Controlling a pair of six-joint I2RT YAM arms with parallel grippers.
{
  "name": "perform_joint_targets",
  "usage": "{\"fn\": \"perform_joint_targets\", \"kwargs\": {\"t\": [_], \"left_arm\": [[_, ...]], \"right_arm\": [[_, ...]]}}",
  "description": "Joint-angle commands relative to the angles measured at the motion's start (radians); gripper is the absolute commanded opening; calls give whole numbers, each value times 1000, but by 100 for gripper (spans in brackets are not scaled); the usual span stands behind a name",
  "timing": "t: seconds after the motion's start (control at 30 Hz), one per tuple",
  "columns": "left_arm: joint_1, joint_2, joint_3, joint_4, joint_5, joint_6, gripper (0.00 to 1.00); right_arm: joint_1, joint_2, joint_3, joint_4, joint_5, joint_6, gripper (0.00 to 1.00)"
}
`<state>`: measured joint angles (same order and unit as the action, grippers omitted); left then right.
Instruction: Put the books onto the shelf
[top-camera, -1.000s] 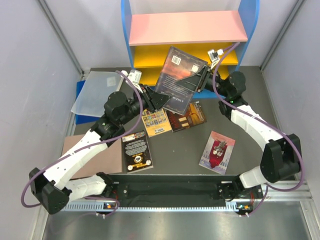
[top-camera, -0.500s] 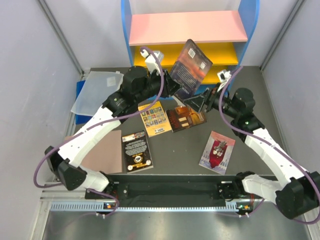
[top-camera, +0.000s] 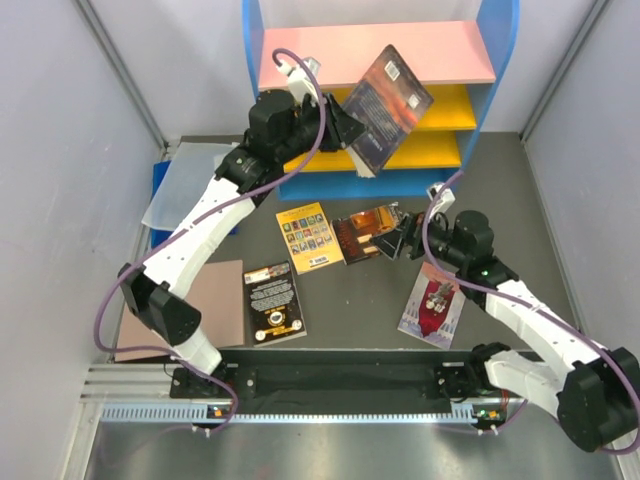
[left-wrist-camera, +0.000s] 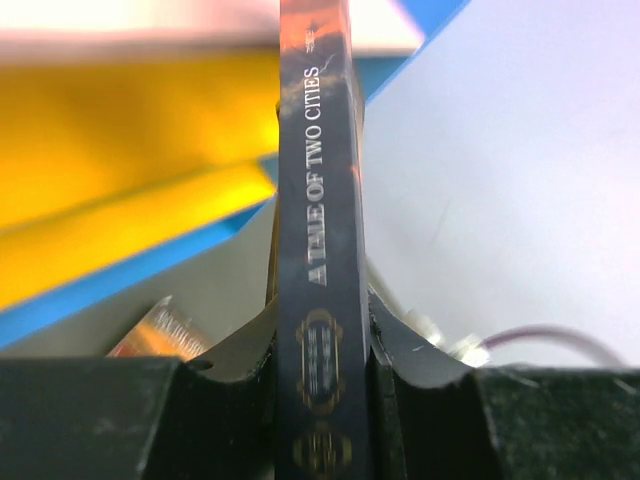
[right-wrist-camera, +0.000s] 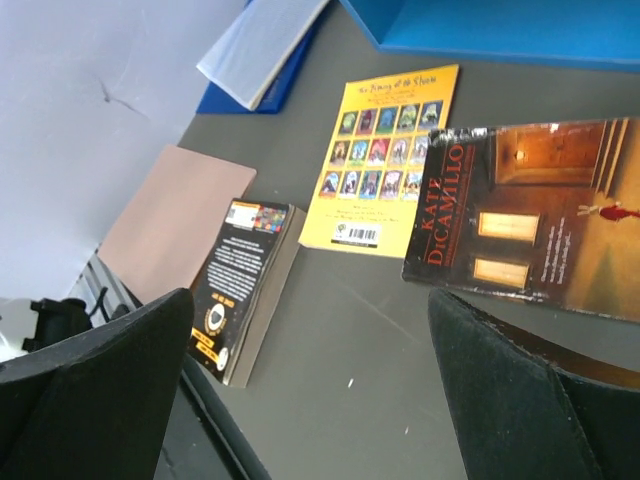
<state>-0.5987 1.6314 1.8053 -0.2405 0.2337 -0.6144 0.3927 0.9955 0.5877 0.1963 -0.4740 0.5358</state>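
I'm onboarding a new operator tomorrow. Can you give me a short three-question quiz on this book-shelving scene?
1. True or false: the right pincer is shut on a book.
2. Which book does the left pincer hold up in front of the shelf? A) yellow picture-grid B) sunset-cover book C) black with gold emblem
3. How many books lie flat on the table?
Key: 1 false, it hangs open above the table; 2 B; 3 four.

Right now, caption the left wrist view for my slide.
Left gripper clamps the Tale of Two Cities book, spine toward camera, yellow shelf boards behind.
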Motion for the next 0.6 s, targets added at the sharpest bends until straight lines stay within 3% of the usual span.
{"fn": "perform_joint_targets", "kwargs": {"t": [0.0, 0.27, 0.57], "left_arm": [[54, 11, 144, 392, 32, -129, 0], [115, 41, 143, 530, -4, -280, 0], [135, 18, 45, 670, -137, -387, 0]], "right_arm": [[58, 23, -34, 106, 72, -27, 100], [227, 190, -80, 232, 163, -4, 100], [363, 402, 86, 97, 270, -76, 99]]}}
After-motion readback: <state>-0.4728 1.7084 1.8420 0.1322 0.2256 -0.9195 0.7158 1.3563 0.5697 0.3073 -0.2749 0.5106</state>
